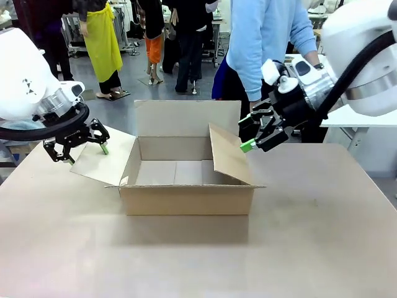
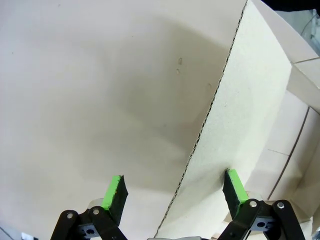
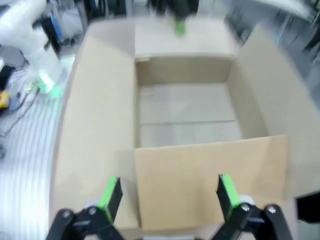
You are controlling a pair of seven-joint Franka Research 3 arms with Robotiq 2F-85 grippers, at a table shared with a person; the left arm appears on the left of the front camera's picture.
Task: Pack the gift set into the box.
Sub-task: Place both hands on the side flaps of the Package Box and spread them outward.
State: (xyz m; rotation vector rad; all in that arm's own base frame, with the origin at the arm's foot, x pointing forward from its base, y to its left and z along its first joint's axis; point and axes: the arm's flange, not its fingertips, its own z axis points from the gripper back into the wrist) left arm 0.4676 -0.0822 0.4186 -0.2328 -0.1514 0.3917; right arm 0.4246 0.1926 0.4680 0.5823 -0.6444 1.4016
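**A:** Start on the left. What have I got?

**B:** Your left claw (image 2: 174, 189) hangs over the left flap (image 1: 102, 162), which is folded outward and low toward the worktop (image 1: 186, 261). The fingers are wide apart and hold nothing. The flap's corrugated edge runs between them, and I cannot tell whether a pad touches the card.

**A:** And the box?

**B:** The box (image 1: 186, 198) sits mid-worktop with its far flap upright and its floor bare cardboard. Nothing is packed, so I judge you are at the opening step, getting the flaps clear of the mouth.

**A:** The right side?

**B:** The right flap (image 1: 228, 155) stands raised at a tilt beside the opening. Your right claw (image 3: 168, 194) is at its outer side, fingers well apart and empty, with the flap's free edge beyond them. I cannot confirm contact.

**A:** How do I do this well?

**B:** Press each flap outward near its free edge, not at the hinge. Move slowly so the light box does not slide or tip, and match both sides so the pushes cancel. Take the right flap down past level, or it may spring back over the mouth. A person (image 1: 263, 37) stands just behind that arm, so make your swing tight.
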